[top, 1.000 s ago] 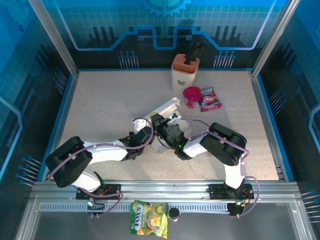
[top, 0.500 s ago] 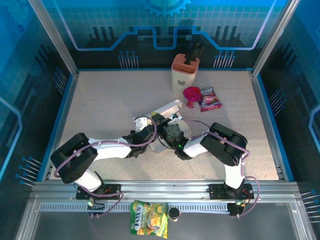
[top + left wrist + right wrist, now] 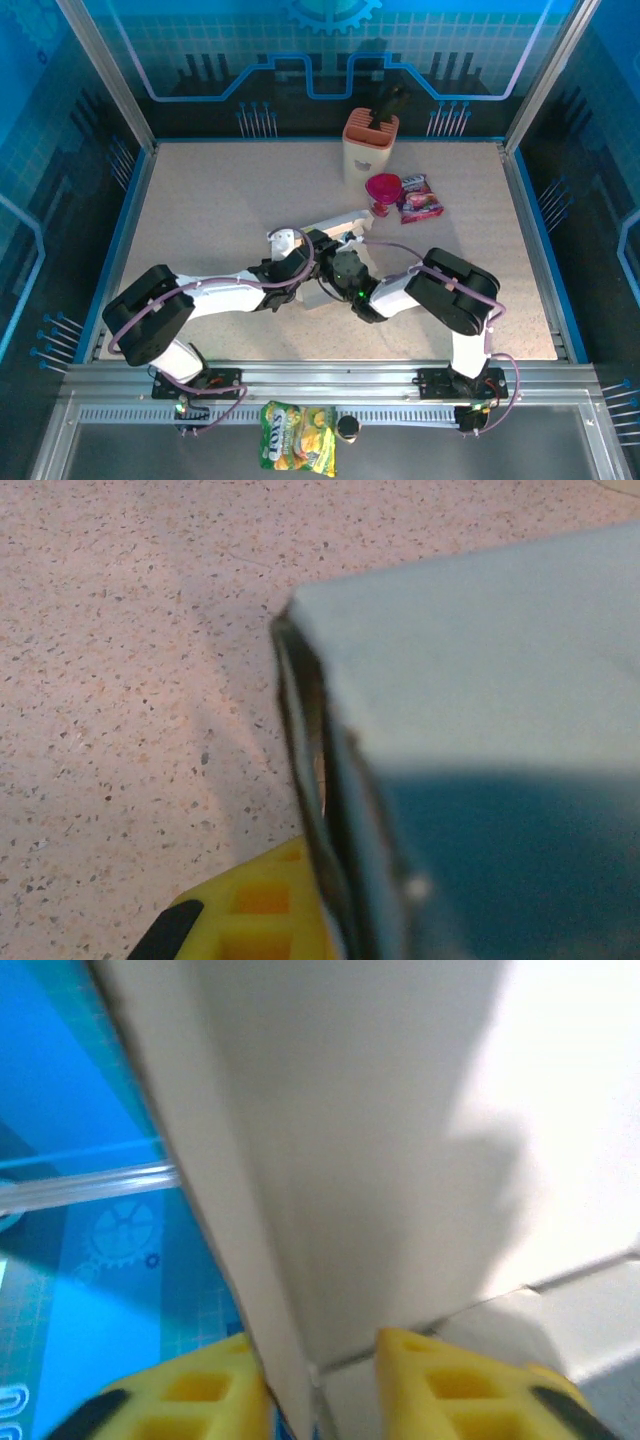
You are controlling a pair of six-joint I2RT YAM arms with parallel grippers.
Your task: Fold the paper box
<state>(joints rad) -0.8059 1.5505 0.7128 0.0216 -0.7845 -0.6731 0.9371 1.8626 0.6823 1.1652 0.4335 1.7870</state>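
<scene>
Two grippers meet on the box [image 3: 336,221], which sits partly raised near the middle of the worktop [image 3: 200,210]. The left gripper [image 3: 318,243] is closed tight on one thin panel; the left wrist view shows the board's edge [image 3: 300,740] running down beside its yellow finger [image 3: 262,912]. The right gripper [image 3: 341,264] straddles another wall of the box [image 3: 350,1140]. Its fingers [image 3: 200,1390] stand apart with the board between them, and the gap is wider than the board, so I judge it loose rather than clamped.

The step in hand looks like forming the box: one arm pins a panel while the other shifts its hold on the next. The box is only part folded, with a white flap jutting toward the far edge. The next move calls for the right jaws to let go of their wall and draw away from the box while the left holds firm. Thin board creases easily in the wrong place if pulled askew.

The worktop is pale speckled stone-look, bounded by blue rails and blue printed walls. At the far edge stands an orange holder [image 3: 370,140], with a pink cup [image 3: 383,190] and a snack packet [image 3: 420,198] just in front of it, the cup close beside the box's far flap. A yellow bag [image 3: 297,437] lies past the near edge.
</scene>
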